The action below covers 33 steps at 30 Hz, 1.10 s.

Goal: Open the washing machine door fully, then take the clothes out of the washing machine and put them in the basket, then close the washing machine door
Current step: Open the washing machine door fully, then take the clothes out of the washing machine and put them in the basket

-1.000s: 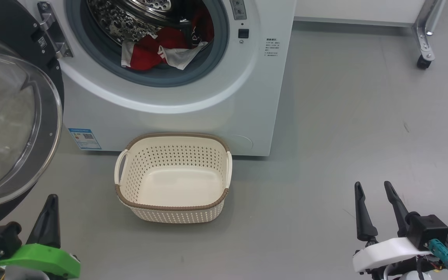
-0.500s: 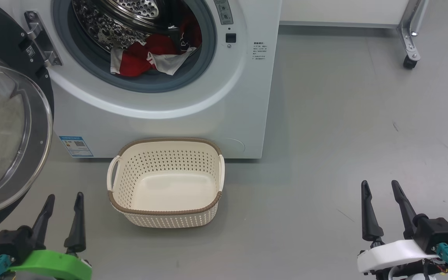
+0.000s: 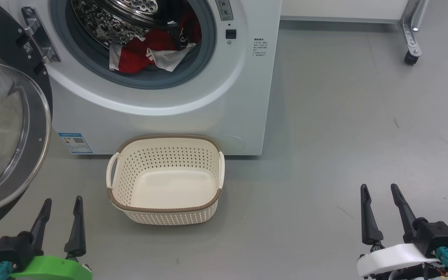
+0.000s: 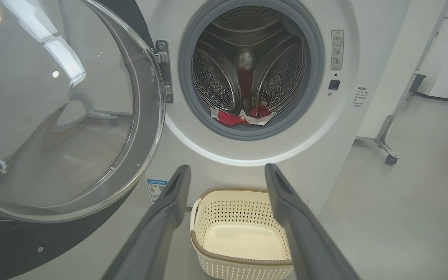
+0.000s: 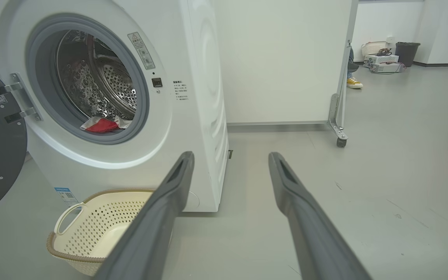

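Observation:
The white washing machine [image 3: 193, 112] stands ahead with its door [image 3: 2, 128] swung wide to the left, glass bowl facing me. Red and white clothes [image 3: 146, 54] lie at the front of the steel drum, also visible in the left wrist view [image 4: 243, 116] and the right wrist view [image 5: 103, 124]. The cream basket [image 3: 165, 210] sits on the floor just before the machine with nothing in it. My left gripper [image 3: 62, 202] is open at the lower left, close beside the door's rim. At the lower right my right gripper [image 3: 379, 189] is open and holds nothing.
Grey floor [image 3: 344, 116] stretches to the right of the machine. A metal frame leg with a caster [image 3: 410, 56] stands at the back right. In the right wrist view, a person's yellow shoe [image 5: 354, 83] and boxes with a dark bin [image 5: 405, 52] lie far back.
The left gripper's fingers have spread from shut to open. The camera has shifted, so the whole scene sits slightly left and lower than before.

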Available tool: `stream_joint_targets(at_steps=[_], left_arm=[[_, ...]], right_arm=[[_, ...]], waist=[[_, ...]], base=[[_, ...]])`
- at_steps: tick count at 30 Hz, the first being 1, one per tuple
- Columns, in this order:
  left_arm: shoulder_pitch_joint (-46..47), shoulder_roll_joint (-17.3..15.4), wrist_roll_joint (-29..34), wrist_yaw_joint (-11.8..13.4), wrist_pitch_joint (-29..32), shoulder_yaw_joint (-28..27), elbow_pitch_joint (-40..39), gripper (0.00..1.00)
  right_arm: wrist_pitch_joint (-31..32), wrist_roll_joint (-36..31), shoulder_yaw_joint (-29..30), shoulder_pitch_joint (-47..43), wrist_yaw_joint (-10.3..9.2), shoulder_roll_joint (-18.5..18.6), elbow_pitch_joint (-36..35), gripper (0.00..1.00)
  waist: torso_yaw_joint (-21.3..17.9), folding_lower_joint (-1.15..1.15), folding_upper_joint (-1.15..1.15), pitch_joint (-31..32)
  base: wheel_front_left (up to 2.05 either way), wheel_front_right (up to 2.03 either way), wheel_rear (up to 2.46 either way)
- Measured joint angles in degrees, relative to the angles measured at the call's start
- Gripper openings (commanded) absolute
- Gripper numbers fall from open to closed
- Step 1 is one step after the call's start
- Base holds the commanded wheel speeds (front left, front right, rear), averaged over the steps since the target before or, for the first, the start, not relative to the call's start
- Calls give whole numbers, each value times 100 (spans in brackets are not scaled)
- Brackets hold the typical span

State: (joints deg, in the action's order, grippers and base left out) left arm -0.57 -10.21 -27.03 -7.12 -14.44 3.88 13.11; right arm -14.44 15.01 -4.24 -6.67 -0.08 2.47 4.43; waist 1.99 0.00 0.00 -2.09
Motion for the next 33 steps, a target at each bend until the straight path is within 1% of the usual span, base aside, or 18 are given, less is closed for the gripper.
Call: stream_joint_targets(at_steps=[17,21,33], left_arm=[[-125,76,140,0,0,-82,-122,100],[-126,90,178,0,-1,-99,-155,100],[-152,147,192,0,0,-105,-199,100]], right_arm=[[0,-52,-10,-13,3,-8,-7,100],[0,-52,-10,-49,52,-9,-7,100],[0,-53,-10,-54,52,-13,-7,100]], waist=[[0,0,0,-11],[0,0,0,-9],[20,0,0,-9]], base=[[0,0,0],[0,0,0],[0,0,0]])
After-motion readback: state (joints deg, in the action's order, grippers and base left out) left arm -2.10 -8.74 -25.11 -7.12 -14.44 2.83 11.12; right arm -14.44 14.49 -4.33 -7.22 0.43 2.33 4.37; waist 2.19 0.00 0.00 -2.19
